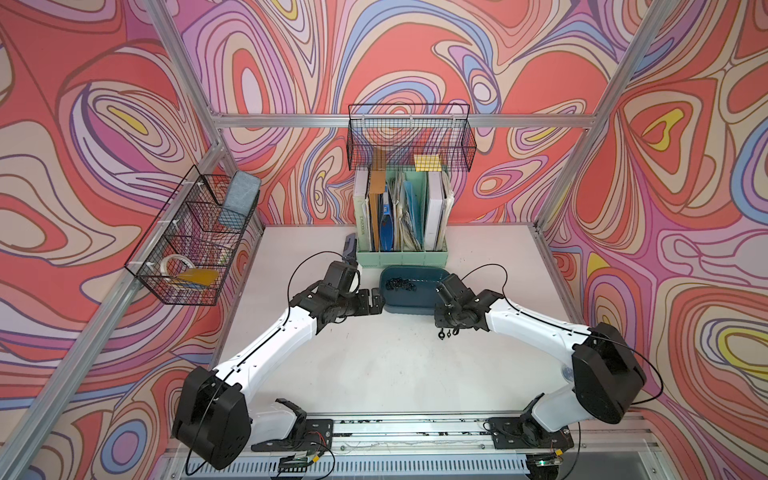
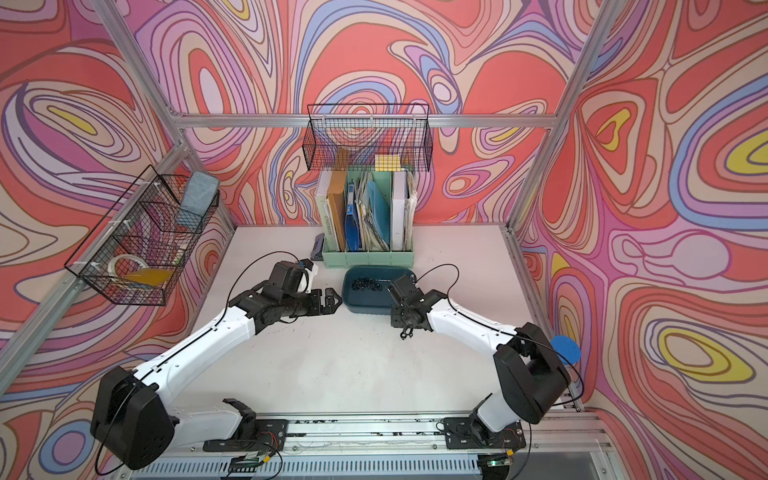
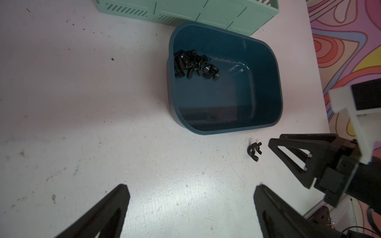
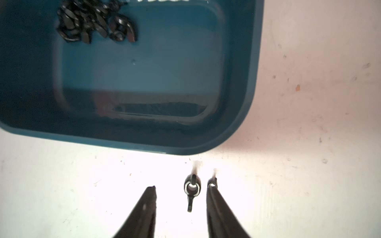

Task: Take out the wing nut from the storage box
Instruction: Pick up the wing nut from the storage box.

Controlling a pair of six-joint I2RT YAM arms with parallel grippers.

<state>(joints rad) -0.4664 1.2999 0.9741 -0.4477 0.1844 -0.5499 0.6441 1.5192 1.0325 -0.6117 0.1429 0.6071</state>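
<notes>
Enclosing the cell, walls [image 1: 415,50] printed with swirling bands of coral, lilac, blue and yellow are carried on a frame of grey aluminium bars [image 1: 291,121]. A flat white table [image 1: 374,374] is seen below, its matt surface scuffed, scratched and dotted with dark specks. At its far edge a mint-green file holder [image 1: 401,257] of slotted plastic is packed with upright folders and books. Lettering runs along one pale spine but cannot be read with certainty. A black wire basket [image 1: 409,137] is hung from the frame above the holder, and a second wire basket [image 1: 191,245] at the side.

The storage box [image 1: 409,305], a shallow dark teal tub with rounded corners and a smooth glossy rim, is set just in front of the holder. A heap of wing nuts [image 3: 191,65], black and shiny, is gathered toward its far side. One wing nut [image 4: 191,187] is found outside the box, over the bare table just beside the near rim. It sits between the parted fingers of the right gripper [image 4: 181,187] and is pinched by neither. A second small ringed piece [image 4: 212,183] is seen against one finger; contact cannot be judged. The left gripper [image 3: 191,185] is held short of the box with its fingers spread wide and nothing between them.
</notes>
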